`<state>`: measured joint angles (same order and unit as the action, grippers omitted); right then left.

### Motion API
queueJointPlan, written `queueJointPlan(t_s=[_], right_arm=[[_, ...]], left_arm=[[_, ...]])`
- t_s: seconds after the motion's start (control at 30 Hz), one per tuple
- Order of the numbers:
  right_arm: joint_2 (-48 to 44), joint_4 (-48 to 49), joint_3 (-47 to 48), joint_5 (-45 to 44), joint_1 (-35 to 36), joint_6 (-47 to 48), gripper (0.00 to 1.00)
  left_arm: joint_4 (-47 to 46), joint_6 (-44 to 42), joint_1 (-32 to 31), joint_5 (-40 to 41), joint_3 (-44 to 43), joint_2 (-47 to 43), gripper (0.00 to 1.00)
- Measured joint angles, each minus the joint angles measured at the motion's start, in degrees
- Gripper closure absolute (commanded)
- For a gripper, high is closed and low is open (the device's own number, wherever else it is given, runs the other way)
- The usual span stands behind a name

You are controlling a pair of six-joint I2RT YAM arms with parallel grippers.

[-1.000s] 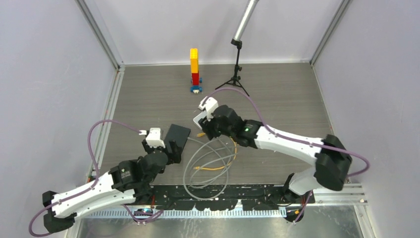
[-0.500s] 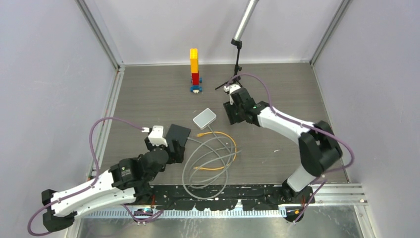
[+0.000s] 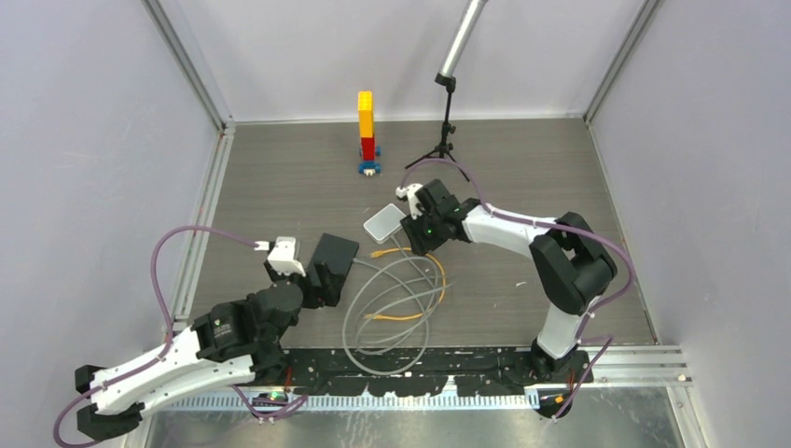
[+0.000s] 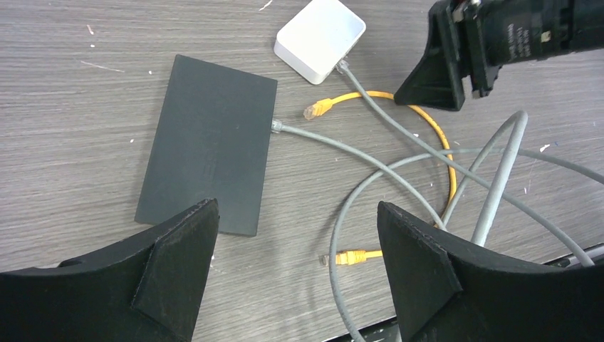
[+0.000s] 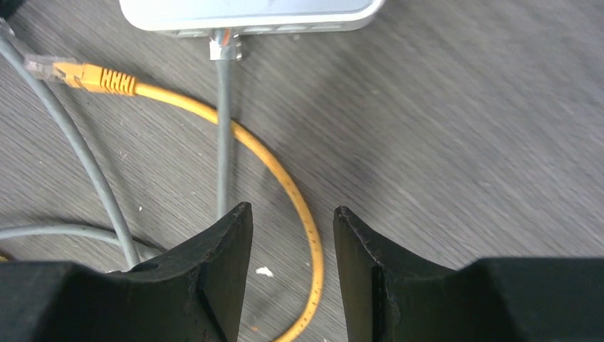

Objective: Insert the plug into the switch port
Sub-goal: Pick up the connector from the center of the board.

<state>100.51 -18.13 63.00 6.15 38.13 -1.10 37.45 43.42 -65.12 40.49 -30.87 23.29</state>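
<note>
- The switch port (image 5: 279, 30) is showing as a row of openings in one side of the small white rounded-corner plastic box (image 3: 384, 224). The box is lying flat near the middle of the table, and its port side is facing the right wrist camera.
- The grey wood-grain table (image 3: 560, 177) is carrying everything, with both arms reaching out over it from its near edge.
- The right hand (image 5: 292, 211) is hovering low just beside the port side of the white box. Its jaws are standing a little apart and gripping nothing; the yellow cable is passing on the table beneath them.
- The left hand (image 4: 298, 206) is hanging above the near end of the black box, with its jaws spread wide and holding nothing.
- The flat black rectangular box (image 4: 210, 153) is lying to the left of the white box and nearer the arms, apart from it.
- The grey round cables (image 4: 399, 139) are looping across the table between the two boxes and the near edge. One grey end (image 5: 224, 47) is sitting in a port of the white box, and another grey end (image 4: 276, 126) is meeting the right edge of the black box.
- The thin yellow cable (image 5: 285, 178) is curving in an arc among the grey loops.
- The yellow-booted clear plug (image 5: 60, 70) is lying loose on the table just beside the white box. In the right wrist view it is lying left of the seated grey end, outside every port and touched by neither hand.
</note>
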Motion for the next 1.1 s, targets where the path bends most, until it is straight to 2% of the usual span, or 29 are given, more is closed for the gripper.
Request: queueJointPlan(t_s=[0.13,0.2,0.33,0.53,0.67,1.1], right_arm=[[3.1,-0.8,0.2,-3.1,3.7,0.9,0.49],[3.6,-0.9,0.7,-5.6,5.2,1.2,0.53],[4.8,-1.8,1.9,-9.7,7.5,1.0,0.77],[5.2,-2.9,2.6,-14.5,8.6,0.4,0.99],[4.9,-7.3,3.5,-16.7,8.7,0.6,0.99],[1.8,-38.5,14.6,-19.2,8.5,0.5,0.99]], left_arm=[[0.9,0.0,0.0,0.0,0.0,-1.2,0.16],[1.2,-0.1,0.0,0.0,0.0,-2.0,0.16],[1.4,-0.1,0.0,0.0,0.0,-2.9,0.16],[1.9,-0.1,0.0,0.0,0.0,-3.1,0.16],[2.0,-0.1,0.0,0.0,0.0,-3.1,0.16],[2.7,-0.6,0.0,0.1,0.0,-5.2,0.16]])
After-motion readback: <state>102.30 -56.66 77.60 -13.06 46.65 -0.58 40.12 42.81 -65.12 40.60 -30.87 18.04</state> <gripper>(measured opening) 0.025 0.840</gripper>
